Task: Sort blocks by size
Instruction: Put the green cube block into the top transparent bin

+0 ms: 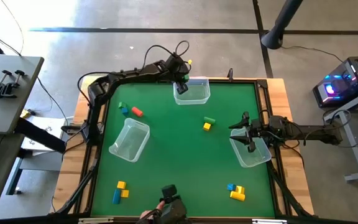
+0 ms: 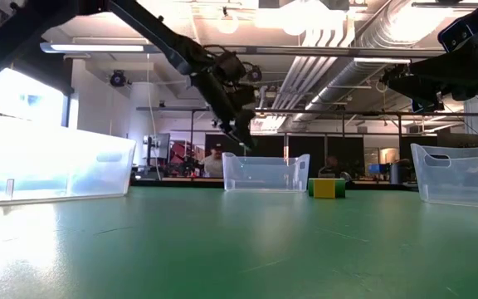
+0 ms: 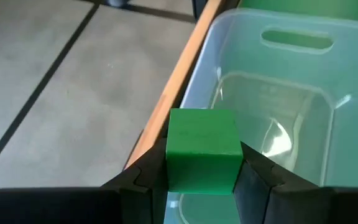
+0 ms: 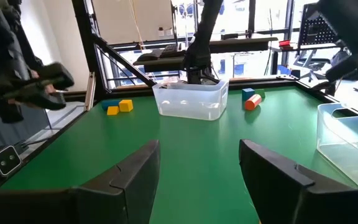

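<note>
Three clear bins sit on the green table (image 1: 179,155): one at the far edge (image 1: 193,91), one toward the left edge (image 1: 130,139), one by the right edge (image 1: 251,149). The left gripper (image 1: 181,86) hangs over the far bin's outer rim, its fingers (image 3: 138,177) pinching a green cube (image 3: 202,149) above that bin. The right gripper (image 1: 250,138) hovers over the right-edge bin with its fingers (image 4: 135,171) spread and nothing between them.

Other blocks lie scattered on the table: a blue, green and red group (image 1: 131,110) near the far left corner, a green and yellow pair (image 1: 208,122) near the middle, yellow and blue pieces (image 1: 120,191) by the near left corner, and yellow and blue ones (image 1: 235,191) toward the near right corner.
</note>
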You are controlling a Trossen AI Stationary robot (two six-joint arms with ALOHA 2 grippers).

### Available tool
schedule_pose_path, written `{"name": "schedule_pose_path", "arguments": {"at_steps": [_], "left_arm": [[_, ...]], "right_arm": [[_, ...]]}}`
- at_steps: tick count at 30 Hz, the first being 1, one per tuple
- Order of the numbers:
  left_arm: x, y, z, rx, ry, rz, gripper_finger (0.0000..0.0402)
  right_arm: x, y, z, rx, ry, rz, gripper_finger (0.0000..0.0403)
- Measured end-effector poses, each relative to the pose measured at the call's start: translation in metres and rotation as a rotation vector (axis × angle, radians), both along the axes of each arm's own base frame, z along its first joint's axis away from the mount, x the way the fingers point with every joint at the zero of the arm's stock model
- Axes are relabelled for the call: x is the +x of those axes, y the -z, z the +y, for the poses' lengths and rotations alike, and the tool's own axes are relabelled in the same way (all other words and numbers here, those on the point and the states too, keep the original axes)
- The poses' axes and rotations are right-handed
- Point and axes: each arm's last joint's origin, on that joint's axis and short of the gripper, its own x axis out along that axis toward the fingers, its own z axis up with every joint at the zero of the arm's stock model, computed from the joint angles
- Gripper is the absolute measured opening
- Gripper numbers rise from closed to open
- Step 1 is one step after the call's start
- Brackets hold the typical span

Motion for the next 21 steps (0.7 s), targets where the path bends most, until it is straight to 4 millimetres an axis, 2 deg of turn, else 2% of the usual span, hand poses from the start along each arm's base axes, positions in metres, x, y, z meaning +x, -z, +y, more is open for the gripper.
{"name": "schedule_pose_path", "arguments": {"at_steps": [10,21], "left_arm": [[0.004,0.023,0.002,-0.03,0.024,0.051,0.0122],[0.001,0.027,-0.001,-0.049,0.048,0.096,0.0124]], "right_arm": [[0.0,0.0,0.0,0.0,0.0,0.0,0.0214],[0.0,0.0,0.0,0.0,0.0,0.0,0.0214]]}}
